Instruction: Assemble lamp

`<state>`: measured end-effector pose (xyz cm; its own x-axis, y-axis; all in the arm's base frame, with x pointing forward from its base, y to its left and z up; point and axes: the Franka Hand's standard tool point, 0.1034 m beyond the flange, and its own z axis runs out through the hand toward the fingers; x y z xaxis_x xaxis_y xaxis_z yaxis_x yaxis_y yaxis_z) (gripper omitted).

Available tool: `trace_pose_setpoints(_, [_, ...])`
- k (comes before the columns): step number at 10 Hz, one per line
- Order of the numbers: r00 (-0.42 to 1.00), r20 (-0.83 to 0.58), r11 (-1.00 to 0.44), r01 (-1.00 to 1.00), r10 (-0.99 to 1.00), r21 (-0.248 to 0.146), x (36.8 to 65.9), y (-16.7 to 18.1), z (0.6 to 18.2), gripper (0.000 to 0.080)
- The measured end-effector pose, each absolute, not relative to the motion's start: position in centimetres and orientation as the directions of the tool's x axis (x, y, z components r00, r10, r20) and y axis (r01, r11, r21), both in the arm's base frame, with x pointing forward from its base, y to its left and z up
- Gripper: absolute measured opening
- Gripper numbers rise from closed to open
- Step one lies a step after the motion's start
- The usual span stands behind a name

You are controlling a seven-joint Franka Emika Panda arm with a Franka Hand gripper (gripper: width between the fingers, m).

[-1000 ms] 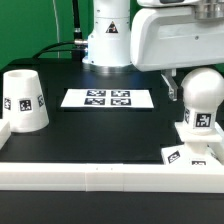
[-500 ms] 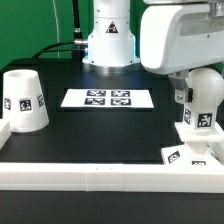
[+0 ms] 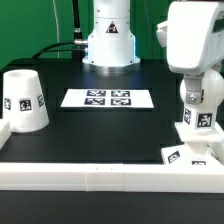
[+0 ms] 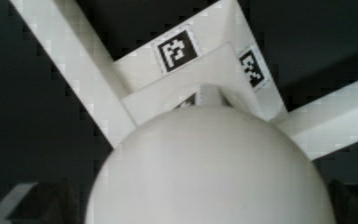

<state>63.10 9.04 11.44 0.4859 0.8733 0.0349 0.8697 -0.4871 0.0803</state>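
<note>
While the gripper (image 3: 199, 82) hangs right over the upright bulb (image 3: 201, 105) on the square base (image 3: 197, 139) at the exterior view's right, bulb axis approx vertical, fingers open, shade (image 3: 23, 100) well apart

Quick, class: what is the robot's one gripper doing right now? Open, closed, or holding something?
Gripper: it sits over the top of the bulb, and it is open.

Shade (image 3: 24, 100) exterior view's left; bulb (image 3: 203, 101) on base (image 3: 196, 151) right
</note>
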Motion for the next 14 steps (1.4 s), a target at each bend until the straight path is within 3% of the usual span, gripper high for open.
trace_pose_setpoints(4, [0.258, -0.010, -0.256, 0.962, 0.966, 0.094, 63.07, 8.67, 11.26, 0.0699])
trace_pose_setpoints(6, [0.228, -0.020, -0.225, 0.970, 0.973, 0.097, 63.08, 8.64, 11.25, 0.0699])
trace_pose_setpoints(7, [0.235, -0.020, -0.232, 0.968, 0.972, 0.097, 63.09, 8.59, 11.25, 0.0580])
trace_pose_setpoints(8, [0.236, -0.020, -0.233, 0.968, 0.972, 0.097, 63.09, 8.56, 11.25, 0.0574])
trace_pose_setpoints(11, [0.271, -0.016, -0.268, 0.958, 0.962, 0.097, 63.09, 8.55, 11.25, 0.0574])
trace_pose_setpoints(14, [0.597, 0.019, -0.596, 0.799, 0.802, 0.085, 63.00, 8.56, 11.30, 0.0574])
